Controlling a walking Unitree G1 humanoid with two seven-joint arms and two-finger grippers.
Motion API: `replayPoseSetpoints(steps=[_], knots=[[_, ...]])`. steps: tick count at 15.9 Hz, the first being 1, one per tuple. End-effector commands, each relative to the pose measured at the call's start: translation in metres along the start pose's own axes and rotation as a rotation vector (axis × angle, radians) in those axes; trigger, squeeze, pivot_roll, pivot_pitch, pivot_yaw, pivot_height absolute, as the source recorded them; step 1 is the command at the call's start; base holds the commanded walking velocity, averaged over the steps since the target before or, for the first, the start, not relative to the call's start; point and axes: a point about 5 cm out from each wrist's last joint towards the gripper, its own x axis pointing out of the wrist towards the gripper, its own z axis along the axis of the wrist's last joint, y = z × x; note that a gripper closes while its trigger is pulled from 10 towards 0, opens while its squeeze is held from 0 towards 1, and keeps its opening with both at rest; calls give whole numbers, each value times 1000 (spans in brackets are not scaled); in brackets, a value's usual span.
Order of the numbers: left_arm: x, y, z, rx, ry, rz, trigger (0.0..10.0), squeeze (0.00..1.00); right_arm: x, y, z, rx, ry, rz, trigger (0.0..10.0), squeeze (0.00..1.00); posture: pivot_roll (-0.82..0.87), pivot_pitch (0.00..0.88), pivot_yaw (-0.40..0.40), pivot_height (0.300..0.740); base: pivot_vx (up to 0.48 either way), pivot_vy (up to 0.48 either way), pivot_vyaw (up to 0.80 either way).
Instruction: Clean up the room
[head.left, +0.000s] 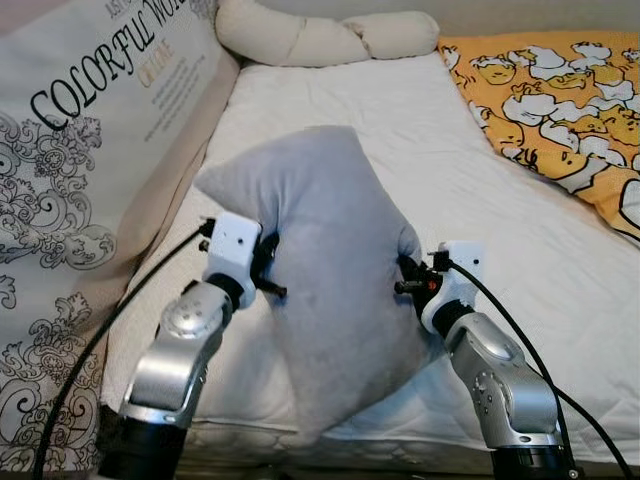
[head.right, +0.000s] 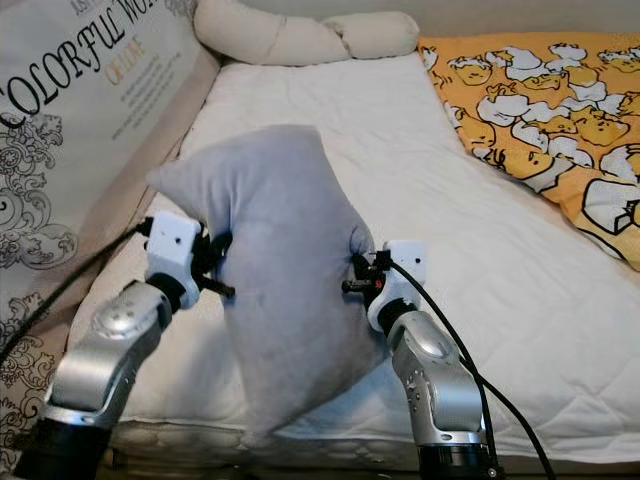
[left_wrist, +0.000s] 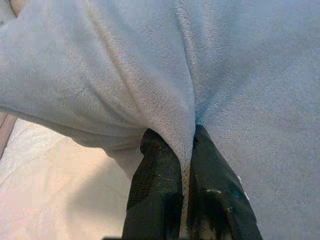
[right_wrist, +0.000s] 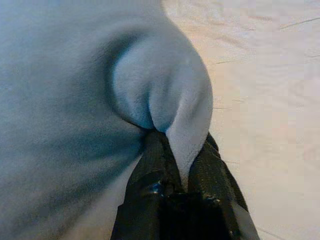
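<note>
A grey pillow is held at centre frame, above the near edge of the bed, its long axis upright. The left gripper and right gripper are each clamped on pinched fabric, on opposite flanks, equally near.

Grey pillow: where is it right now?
The grey pillow is held up over the near edge of the white mattress, pinched between the left hand and right hand.

Grey pillow, white mattress, orange blanket — white-and-yellow duck print
</note>
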Motion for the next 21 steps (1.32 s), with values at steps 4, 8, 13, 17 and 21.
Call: replayPoseSetpoints(steps=[4,8,13,17,21], knots=[[0,4,8,21,-37,31,10000,0,6,11,10,-26,-52,14,10000,0,12,0,62,740,0,361,0],[1,11,9,47,-33,57,10000,0,9,15,9,-59,-64,14,10000,0,25,0,58,740,0,409,0],[4,12,13,65,-43,46,10000,0,11,14,7,-53,-53,13,10000,0,25,0,66,740,0,418,0],[6,14,13,61,-36,50,10000,0,10,12,5,-39,-37,0,10000,0,29,0,62,740,0,397,0],[5,18,12,57,-25,76,10000,0,10,8,4,-27,-27,-17,10000,0,32,0,63,740,0,0,0]])
